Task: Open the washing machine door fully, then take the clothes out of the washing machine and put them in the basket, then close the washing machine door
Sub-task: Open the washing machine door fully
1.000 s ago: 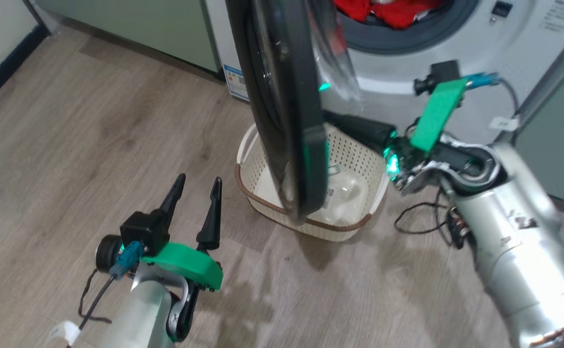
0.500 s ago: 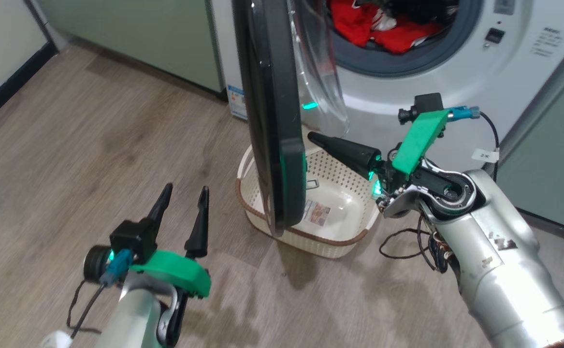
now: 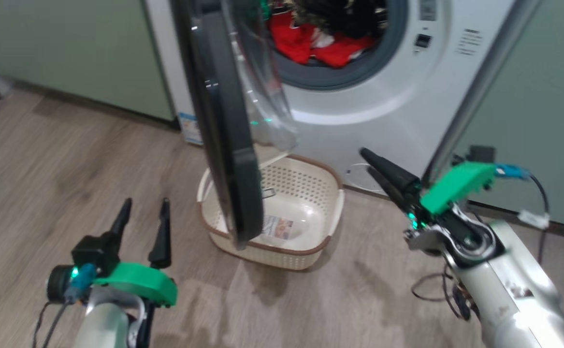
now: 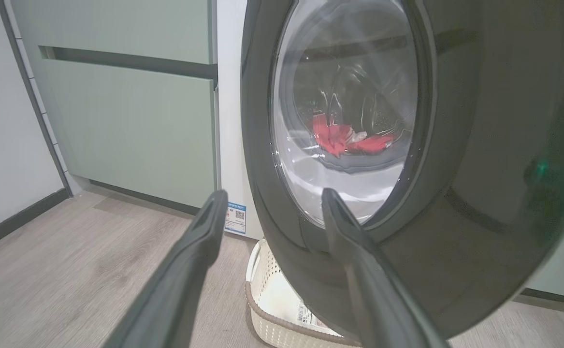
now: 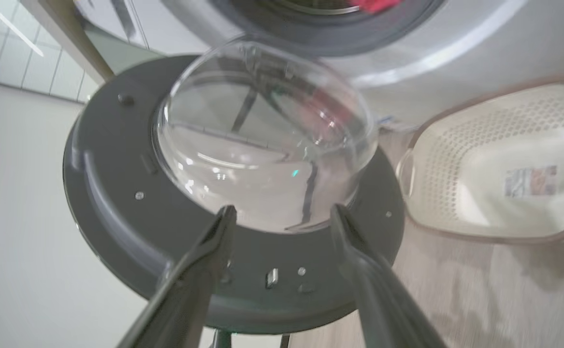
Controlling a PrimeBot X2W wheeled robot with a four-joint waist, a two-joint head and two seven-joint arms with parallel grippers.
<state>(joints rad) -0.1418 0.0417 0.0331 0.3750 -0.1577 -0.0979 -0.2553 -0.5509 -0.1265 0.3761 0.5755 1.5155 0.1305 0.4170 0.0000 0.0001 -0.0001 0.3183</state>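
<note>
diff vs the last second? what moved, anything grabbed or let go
The right gripper has backed away from the inner side of the door toward the robot's right, and its fingers, shut before, now stand apart. It holds nothing. The head view itself also shifted. Unchanged: door open, seen edge-on above the basket, basket empty, clothes inside the washer, left gripper open and idle.

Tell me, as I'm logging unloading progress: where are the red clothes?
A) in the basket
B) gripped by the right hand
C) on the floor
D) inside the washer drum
D: the clothes lie inside the washing machine drum; the basket has no red fabric in it.
</note>
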